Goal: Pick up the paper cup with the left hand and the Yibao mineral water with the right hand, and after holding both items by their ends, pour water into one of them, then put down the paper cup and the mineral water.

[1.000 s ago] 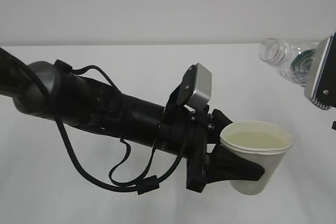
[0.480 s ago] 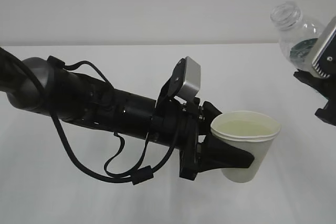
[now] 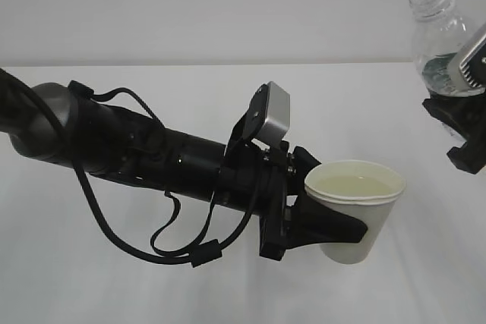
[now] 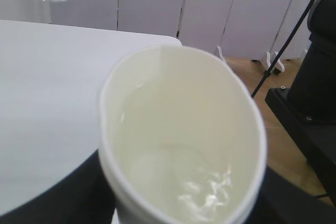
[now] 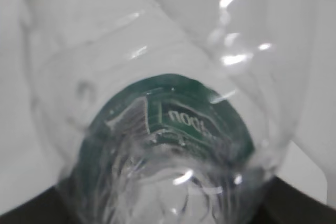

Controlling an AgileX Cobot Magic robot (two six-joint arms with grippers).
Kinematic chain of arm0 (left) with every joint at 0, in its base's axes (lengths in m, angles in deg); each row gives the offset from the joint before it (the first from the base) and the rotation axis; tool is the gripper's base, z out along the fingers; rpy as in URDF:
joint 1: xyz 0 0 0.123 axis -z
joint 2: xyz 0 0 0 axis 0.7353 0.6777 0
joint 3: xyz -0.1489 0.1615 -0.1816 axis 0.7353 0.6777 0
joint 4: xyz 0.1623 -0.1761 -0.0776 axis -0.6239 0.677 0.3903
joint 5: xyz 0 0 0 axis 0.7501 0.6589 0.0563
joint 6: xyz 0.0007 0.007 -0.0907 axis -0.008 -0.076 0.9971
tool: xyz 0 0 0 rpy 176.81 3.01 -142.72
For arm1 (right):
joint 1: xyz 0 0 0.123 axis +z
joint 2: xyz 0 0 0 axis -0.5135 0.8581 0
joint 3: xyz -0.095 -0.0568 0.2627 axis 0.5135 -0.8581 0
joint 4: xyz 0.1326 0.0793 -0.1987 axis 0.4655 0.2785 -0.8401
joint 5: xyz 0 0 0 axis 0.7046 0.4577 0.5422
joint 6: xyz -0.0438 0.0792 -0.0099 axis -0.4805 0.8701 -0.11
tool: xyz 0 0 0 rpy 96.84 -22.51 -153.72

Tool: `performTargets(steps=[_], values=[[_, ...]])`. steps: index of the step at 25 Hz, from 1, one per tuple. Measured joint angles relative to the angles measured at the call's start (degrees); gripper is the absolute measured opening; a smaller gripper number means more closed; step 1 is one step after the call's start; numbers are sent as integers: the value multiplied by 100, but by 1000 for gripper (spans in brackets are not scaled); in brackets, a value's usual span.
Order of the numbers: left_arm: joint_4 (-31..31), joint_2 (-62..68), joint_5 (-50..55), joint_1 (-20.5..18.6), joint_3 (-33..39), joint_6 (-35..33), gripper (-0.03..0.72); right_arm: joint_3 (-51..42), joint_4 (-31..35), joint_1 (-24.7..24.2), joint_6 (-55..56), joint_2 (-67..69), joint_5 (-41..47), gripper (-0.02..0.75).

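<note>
Bottle (image 3: 440, 36), upper right, has swung back upright in the right pincer (image 3: 459, 123); left pincer (image 3: 334, 225) holds the filled cup (image 3: 355, 214); pouring looks finished.

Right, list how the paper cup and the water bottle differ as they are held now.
The paper cup is opaque white; the Yibao mineral water is clear plastic with a dark green label. The cup is short with a wide mouth; the bottle ends in a narrow neck. The cup holds liquid; the bottle looks nearly empty. Shared: both are roughly upright, open-topped and gripped above the table, the cup by the left hand, the bottle by the right hand.
</note>
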Motion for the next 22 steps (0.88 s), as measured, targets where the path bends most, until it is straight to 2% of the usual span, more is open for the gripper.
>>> performTargets(steps=[9, 22], values=[[0, 0, 0, -132, 0, 0, 430, 0, 22, 0, 548, 0, -152, 407], [0, 0, 0, -765, 0, 0, 430, 0, -53, 0, 575, 0, -162, 407]])
